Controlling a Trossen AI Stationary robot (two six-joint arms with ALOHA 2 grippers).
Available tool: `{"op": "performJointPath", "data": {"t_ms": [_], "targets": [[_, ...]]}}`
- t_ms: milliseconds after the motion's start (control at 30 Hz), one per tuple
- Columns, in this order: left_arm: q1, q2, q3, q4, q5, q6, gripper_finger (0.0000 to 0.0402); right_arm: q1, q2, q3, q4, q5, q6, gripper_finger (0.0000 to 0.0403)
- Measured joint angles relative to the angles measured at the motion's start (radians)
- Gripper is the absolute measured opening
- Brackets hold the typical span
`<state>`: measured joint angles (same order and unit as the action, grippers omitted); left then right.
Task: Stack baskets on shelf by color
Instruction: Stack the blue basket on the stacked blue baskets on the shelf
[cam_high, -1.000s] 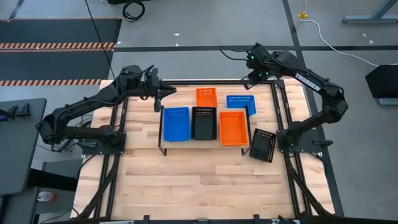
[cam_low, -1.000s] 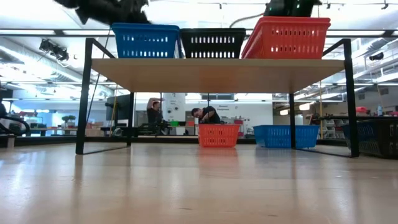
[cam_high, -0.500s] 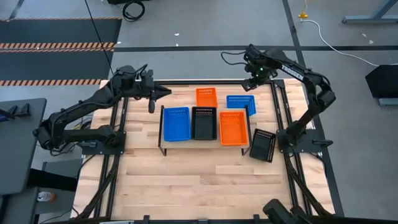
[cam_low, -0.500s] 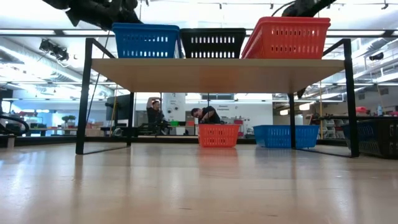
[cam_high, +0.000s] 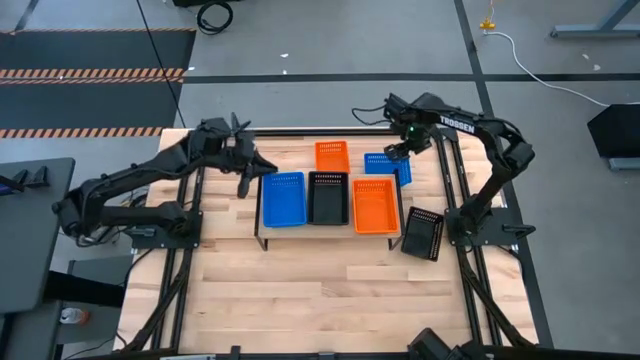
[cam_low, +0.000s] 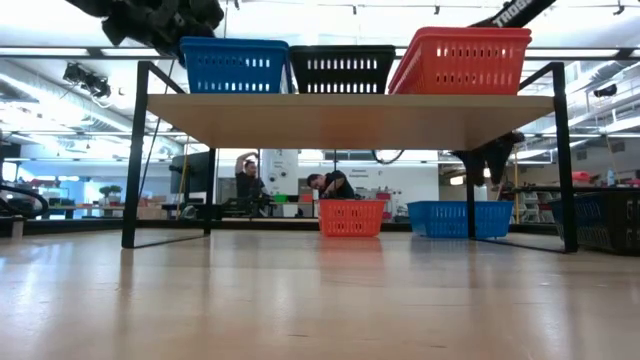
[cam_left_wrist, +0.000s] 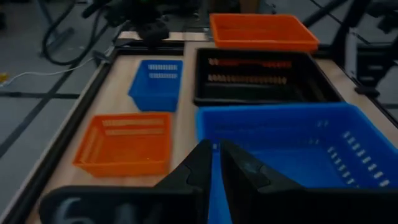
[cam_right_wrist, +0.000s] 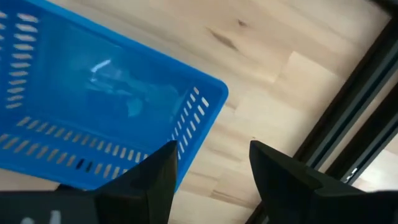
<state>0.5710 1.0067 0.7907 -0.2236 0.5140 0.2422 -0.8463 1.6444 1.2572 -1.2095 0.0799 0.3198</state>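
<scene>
Blue, black and orange perforated plastic baskets sit side by side on the low light-wood shelf with thin dark metal legs: the blue basket on the shelf, the black basket on the shelf in the middle, and the orange stack. Behind the shelf, on the wooden tabletop, lie a loose orange basket and a loose blue basket; a loose black basket rests off the shelf's right end, beside the orange stack. My right gripper hangs over the loose blue basket's far corner, fingers spread apart and empty, straddling its rim. My left gripper hovers near the shelf's left rear corner, fingers pressed together, holding nothing.
</scene>
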Motion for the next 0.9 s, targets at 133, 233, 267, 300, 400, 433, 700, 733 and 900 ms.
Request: {"op": "performJointPath", "data": {"t_ms": [133, 233, 267, 300, 400, 433, 700, 733, 900], "targets": [[-0.013, -0.009, -0.071, 0.110, 0.000, -0.017, 0.0039, -0.001, 0.000, -0.062, 0.057, 0.000, -0.001, 0.0205], [-0.010, -0.009, -0.082, 0.131, -0.019, -0.047, 0.0039, -0.008, 0.000, -0.113, 0.102, -0.003, -0.005, 0.0204], [-0.011, -0.009, -0.082, 0.131, -0.028, -0.051, 0.0038, -0.012, 0.000, -0.132, 0.126, -0.004, -0.005, 0.0203], [-0.012, -0.009, -0.082, 0.132, -0.033, -0.054, 0.0039, -0.015, 0.000, -0.150, 0.143, -0.007, -0.006, 0.0201], [-0.013, -0.009, -0.082, 0.129, -0.039, -0.072, 0.0039, -0.026, 0.000, -0.207, 0.204, -0.028, -0.020, 0.0191], [-0.013, -0.009, -0.082, 0.130, -0.040, -0.074, 0.0039, -0.028, 0.000, -0.224, 0.223, -0.034, -0.028, 0.0185], [-0.013, -0.009, -0.082, 0.145, -0.042, -0.075, 0.0039, -0.030, 0.000, -0.290, 0.293, -0.036, -0.091, 0.0116], [-0.013, -0.009, -0.082, 0.147, -0.042, -0.075, 0.0039, -0.030, 0.000, -0.286, 0.296, -0.030, -0.097, 0.0103], [-0.013, -0.009, -0.082, 0.155, -0.042, -0.075, 0.0039, -0.031, -0.007, -0.236, 0.312, 0.008, -0.133, 0.0026]]}}
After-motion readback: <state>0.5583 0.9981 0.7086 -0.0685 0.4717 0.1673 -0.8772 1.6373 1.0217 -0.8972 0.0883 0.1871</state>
